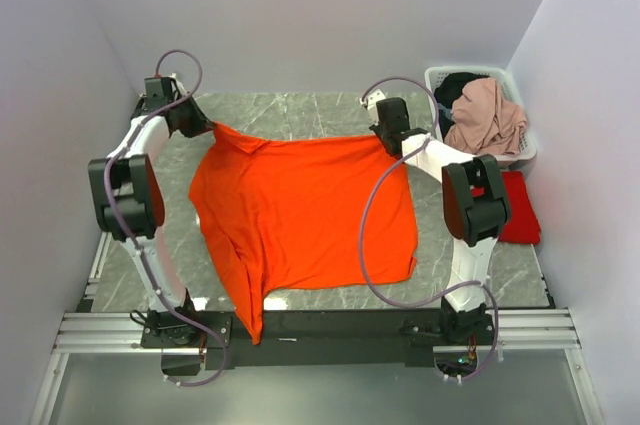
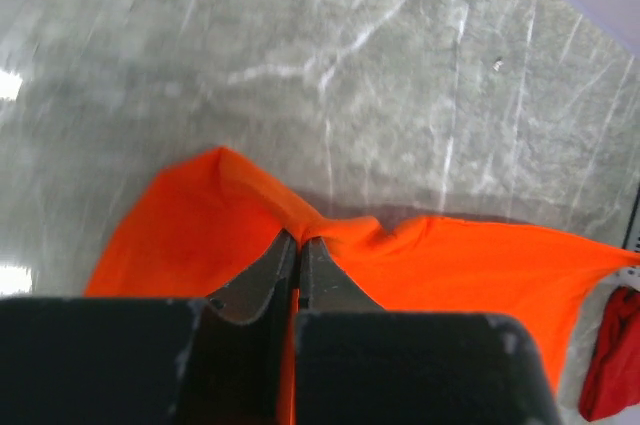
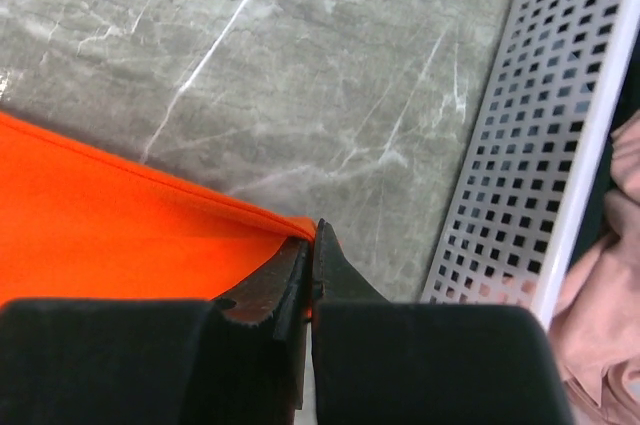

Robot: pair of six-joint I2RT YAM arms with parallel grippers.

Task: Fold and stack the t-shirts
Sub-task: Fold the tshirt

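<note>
A bright orange t-shirt lies spread over the grey marble table, its near end hanging over the front edge. My left gripper is shut on its far left corner, the cloth pinched between the jaws at my left gripper. At the shirt's far right corner my right gripper is shut on the hem, seen at the tips of my right gripper. A deeper red t-shirt lies folded at the right, partly behind the right arm, and shows as a red patch in the left wrist view.
A white perforated laundry basket with pink and dark clothes stands at the far right corner; its wall is close to the right gripper. Purple walls enclose the table on three sides. A metal rail runs along the front edge.
</note>
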